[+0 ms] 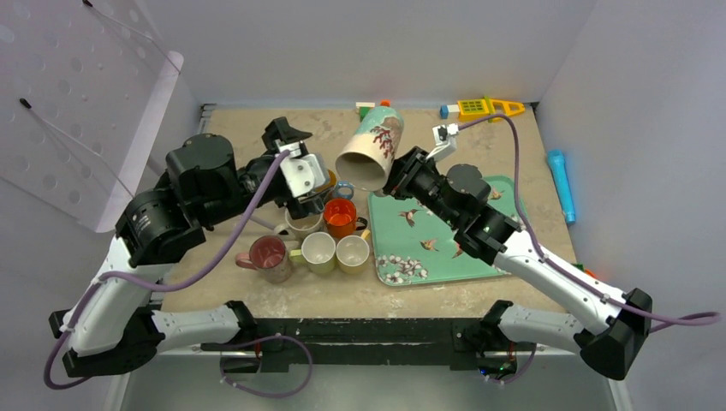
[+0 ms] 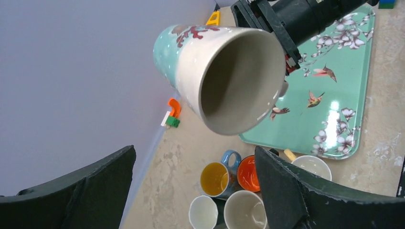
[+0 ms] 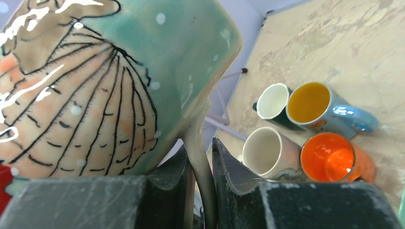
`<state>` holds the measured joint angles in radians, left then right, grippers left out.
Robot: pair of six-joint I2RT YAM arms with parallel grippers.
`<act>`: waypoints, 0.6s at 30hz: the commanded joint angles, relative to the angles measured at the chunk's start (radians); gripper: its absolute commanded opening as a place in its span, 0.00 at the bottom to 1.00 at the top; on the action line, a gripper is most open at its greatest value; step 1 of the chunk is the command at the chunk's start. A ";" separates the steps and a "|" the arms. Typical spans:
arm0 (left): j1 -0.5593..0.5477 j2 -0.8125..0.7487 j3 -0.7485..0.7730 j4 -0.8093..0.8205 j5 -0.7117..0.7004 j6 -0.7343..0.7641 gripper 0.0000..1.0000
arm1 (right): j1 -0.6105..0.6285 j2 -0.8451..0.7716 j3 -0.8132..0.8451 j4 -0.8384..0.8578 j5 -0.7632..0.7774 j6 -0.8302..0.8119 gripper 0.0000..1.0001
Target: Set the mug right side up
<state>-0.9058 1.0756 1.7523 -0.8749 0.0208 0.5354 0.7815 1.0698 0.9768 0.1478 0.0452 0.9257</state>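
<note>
A tall teal and cream mug (image 1: pixel 373 145) with red blossom print hangs tilted in the air over the table's middle, its mouth facing down and toward the left arm. My right gripper (image 1: pixel 402 178) is shut on the mug's handle (image 3: pixel 200 167), the fingers pinching it from both sides. The mug fills the upper left of the right wrist view (image 3: pixel 95 81). In the left wrist view the mug (image 2: pixel 224 71) shows its open cream inside. My left gripper (image 2: pixel 191 191) is open and empty, above a cluster of small mugs, left of the held mug.
Several small upright mugs (image 1: pixel 330 235) stand clustered near the table's middle front, among them an orange one (image 1: pixel 340 216) and a maroon one (image 1: pixel 269 255). A teal bird-print tray (image 1: pixel 445 248) lies to the right. Toy bricks (image 1: pixel 479 108) lie at the back edge, a blue cylinder (image 1: pixel 562 184) at right.
</note>
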 commanded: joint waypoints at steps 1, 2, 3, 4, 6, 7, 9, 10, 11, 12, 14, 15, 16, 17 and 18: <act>-0.004 0.050 0.016 0.067 -0.025 0.025 0.96 | 0.054 -0.024 0.079 0.160 0.050 0.056 0.00; -0.004 0.059 0.009 0.079 -0.025 0.027 0.96 | 0.061 -0.018 0.080 0.159 0.050 0.056 0.00; -0.004 0.064 0.001 0.095 -0.030 0.032 0.96 | 0.069 -0.014 0.082 0.157 0.050 0.056 0.00; -0.004 0.072 -0.003 0.109 -0.042 0.037 0.95 | 0.075 -0.010 0.085 0.156 0.050 0.051 0.00; -0.004 0.088 0.001 0.135 -0.079 0.040 0.90 | 0.093 0.000 0.093 0.148 0.053 0.039 0.00; -0.005 0.096 0.006 0.149 -0.097 0.041 0.87 | 0.101 0.005 0.093 0.148 0.052 0.035 0.00; -0.004 0.111 0.017 0.169 -0.129 0.052 0.80 | 0.115 0.025 0.096 0.152 0.038 0.029 0.00; -0.004 0.120 0.020 0.172 -0.136 0.056 0.74 | 0.118 0.038 0.097 0.157 0.025 0.026 0.00; -0.004 0.129 0.023 0.173 -0.140 0.055 0.66 | 0.120 0.051 0.097 0.164 0.009 0.021 0.00; -0.005 0.133 0.019 0.169 -0.137 0.056 0.49 | 0.122 0.063 0.097 0.166 -0.005 0.016 0.00; -0.005 0.130 -0.007 0.164 -0.130 0.054 0.07 | 0.122 0.073 0.098 0.168 -0.017 -0.021 0.00; -0.004 0.122 -0.038 0.166 -0.133 0.050 0.00 | 0.122 0.070 0.101 0.162 -0.018 -0.052 0.00; -0.003 0.110 -0.060 0.166 -0.137 0.047 0.00 | 0.121 0.063 0.112 0.140 -0.012 -0.085 0.00; -0.002 0.099 -0.083 0.168 -0.154 0.043 0.00 | 0.122 0.054 0.123 0.106 -0.004 -0.122 0.11; -0.002 0.088 -0.098 0.164 -0.172 0.032 0.00 | 0.122 0.042 0.132 0.071 -0.006 -0.159 0.32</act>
<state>-0.9043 1.2140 1.7039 -0.7013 -0.1425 0.6159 0.8967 1.1721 1.0191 0.1703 0.0830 1.0237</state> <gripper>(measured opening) 0.157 0.190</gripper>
